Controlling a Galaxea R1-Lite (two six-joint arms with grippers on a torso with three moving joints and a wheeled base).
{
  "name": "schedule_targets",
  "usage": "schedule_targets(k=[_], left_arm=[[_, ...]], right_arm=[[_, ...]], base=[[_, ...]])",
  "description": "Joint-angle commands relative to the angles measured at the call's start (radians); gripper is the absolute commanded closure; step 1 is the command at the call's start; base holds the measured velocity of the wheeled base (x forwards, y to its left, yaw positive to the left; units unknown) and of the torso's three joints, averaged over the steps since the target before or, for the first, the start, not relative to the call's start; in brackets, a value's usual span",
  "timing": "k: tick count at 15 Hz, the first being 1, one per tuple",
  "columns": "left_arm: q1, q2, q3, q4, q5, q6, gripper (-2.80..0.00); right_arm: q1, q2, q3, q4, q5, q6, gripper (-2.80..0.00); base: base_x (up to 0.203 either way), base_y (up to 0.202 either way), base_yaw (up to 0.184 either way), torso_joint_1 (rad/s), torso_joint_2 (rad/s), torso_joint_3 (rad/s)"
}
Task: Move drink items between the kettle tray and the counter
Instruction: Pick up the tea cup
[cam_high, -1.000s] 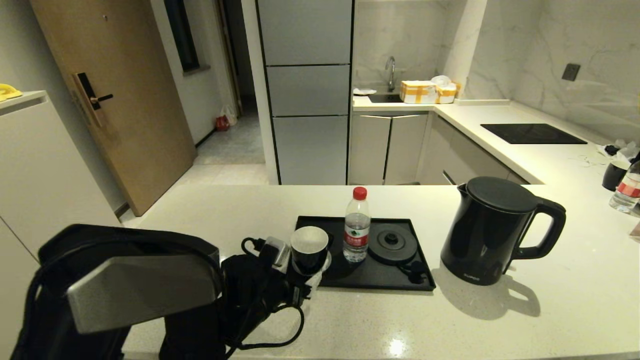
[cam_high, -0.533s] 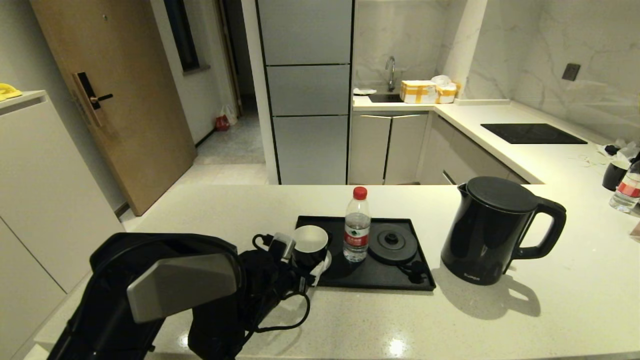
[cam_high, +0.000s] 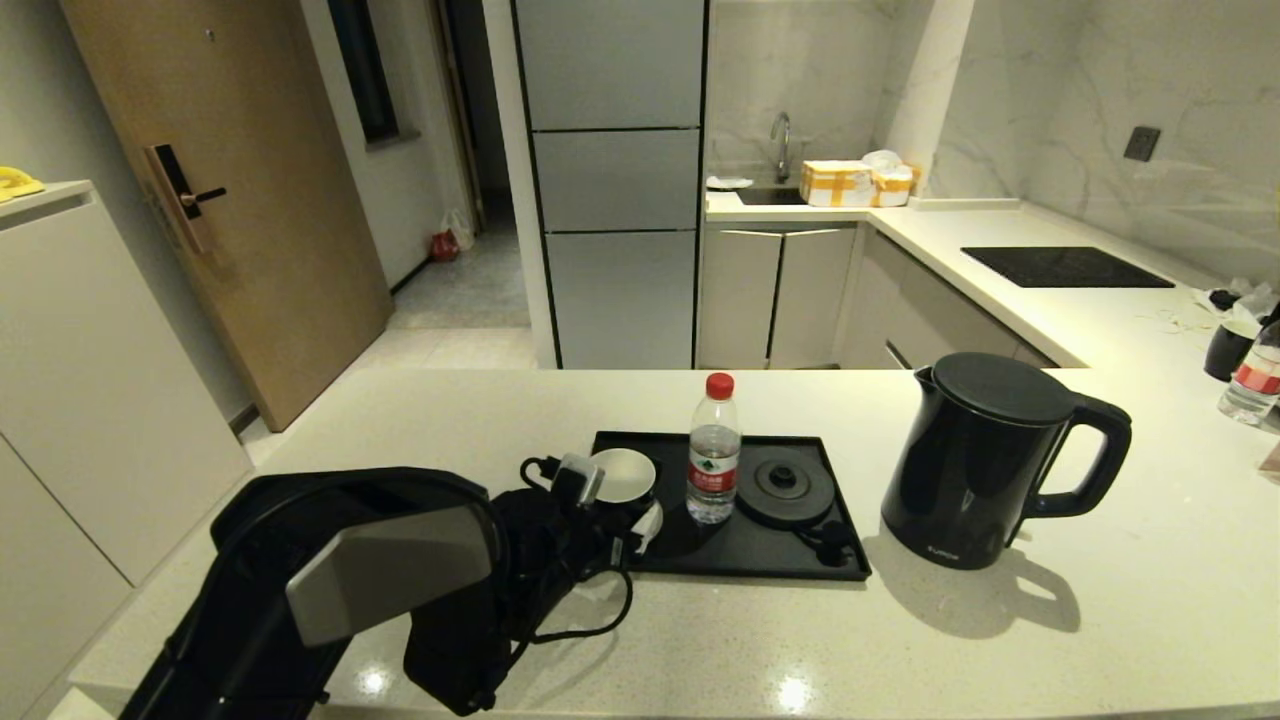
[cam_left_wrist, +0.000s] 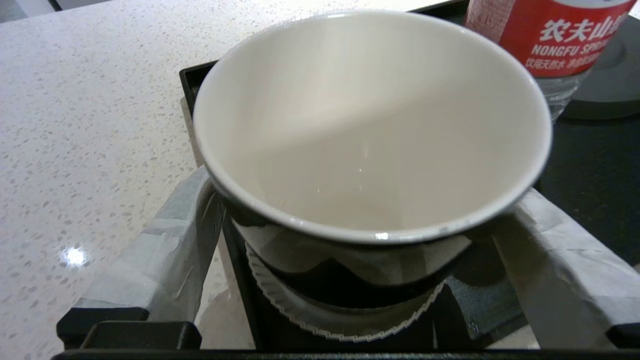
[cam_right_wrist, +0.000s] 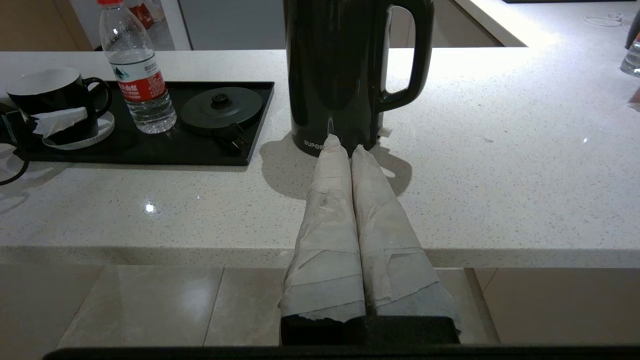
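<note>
Black and white-lined, the one mug (cam_high: 622, 482) stands at the left end of the tray (cam_high: 745, 555), over a small white saucer (cam_right_wrist: 82, 138) with a ribbed edge. The left gripper (cam_left_wrist: 350, 235) has its jaws clenched on the mug's dark wall, a tape-wrapped finger on each side (the wrist view shows the pads (cam_left_wrist: 170, 250) pressed in just under the white rim). The mug's loop handle points toward the bottle.

Next to the right comes the water bottle (cam_high: 713, 448), one on the tray: clear, upright, with a red cap and a red label, just beside the mug and apart from it. Beside that lies a single round black base disc (cam_high: 783, 485), bare, with a plug and cord at its near edge.

Off the tray, on the speckled off-white desk (cam_high: 1100, 620), stands one tall black kettle (cam_high: 985, 462), lid on, glossy, its loop handle turned to the right and its spout to the left. It sits near the tray's right edge but not touching it.

The right gripper (cam_right_wrist: 345, 145) hovers low at the desk's near edge, facing the kettle, its taped jaws pressed together on nothing.

At the far right end of the desk stand a second mug (cam_high: 1230, 350) and a second bottle (cam_high: 1255, 380).
</note>
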Motion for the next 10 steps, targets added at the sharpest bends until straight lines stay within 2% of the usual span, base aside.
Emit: schedule_targets(k=[1, 10], left_arm=[[0.000, 0.011, -0.012, -0.009, 0.001, 0.000, -2.80], [0.002, 0.045, -0.073, -0.009, 0.002, 0.003, -2.80]], right_arm=[[0.000, 0.001, 0.003, 0.000, 0.000, -0.001, 0.00], [0.001, 0.001, 0.002, 0.000, 0.000, -0.001, 0.00]], base=[[0.000, 0.000, 0.000, 0.000, 0.00, 0.000], [0.000, 0.000, 0.000, 0.000, 0.00, 0.000]])
